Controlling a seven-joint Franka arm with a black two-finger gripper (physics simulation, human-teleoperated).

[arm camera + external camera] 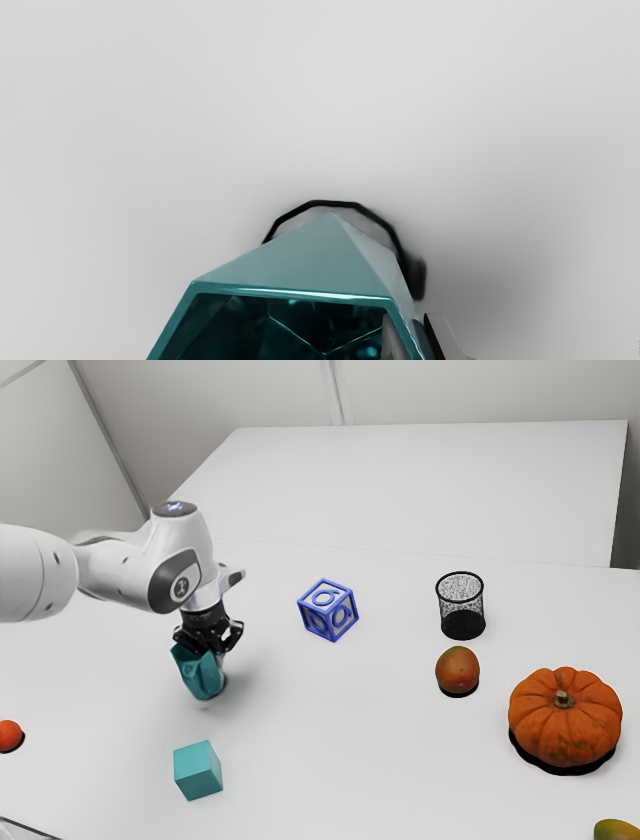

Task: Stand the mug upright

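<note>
Teal mug [300, 260], mouth upward, roughly upright; nearest wrist camera.
At or just above tabletop [330, 760], near teal block [198, 771]; end effector [416, 341] pinching mug wall, inside and out. Base contact unclear. Handling: steady grip, base level and supported before any release.

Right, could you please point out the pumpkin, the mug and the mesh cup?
Pumpkin [563, 735]: exterior view, its ribbed side.
Mug [300, 265]: wrist view, its outer wall.
Mesh cup [461, 608]: exterior view, its mesh side.

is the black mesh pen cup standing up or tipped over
Upright: in the exterior view the black mesh pen cup has its round open rim on top and its dark base down on the table.
</note>
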